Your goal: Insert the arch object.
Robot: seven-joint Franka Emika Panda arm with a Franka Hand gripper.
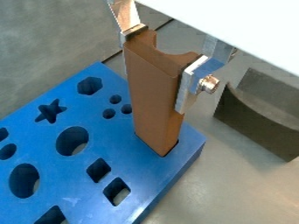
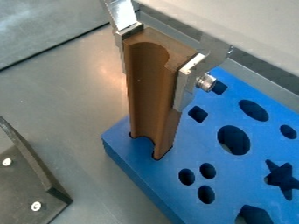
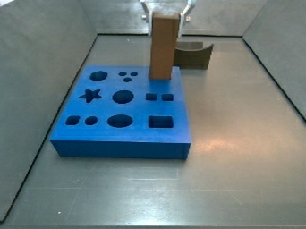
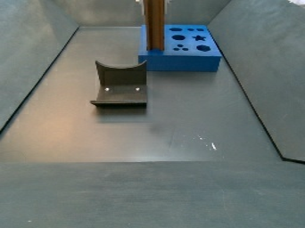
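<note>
The arch object (image 1: 156, 101) is a tall brown wooden post with a rounded groove down one side (image 2: 149, 96). It stands upright at a corner of the blue board (image 1: 70, 105), which has several shaped holes. Its lower end meets the board's top near the edge (image 2: 152, 150); I cannot tell how deep it sits. My gripper (image 1: 163, 59) is shut on the post's upper end, one silver finger on each side, as both wrist views (image 2: 155, 61) show. In the side views the post (image 3: 165, 49) (image 4: 154, 22) rises from the board (image 3: 120, 130) (image 4: 191, 61) and the gripper (image 3: 167, 9) is above it.
A squat dark grey block with a scooped top (image 3: 195, 55) stands on the floor just beside the board's corner. It also shows in a wrist view (image 1: 263, 109) and in a side view (image 4: 119, 85). Grey walls enclose the floor.
</note>
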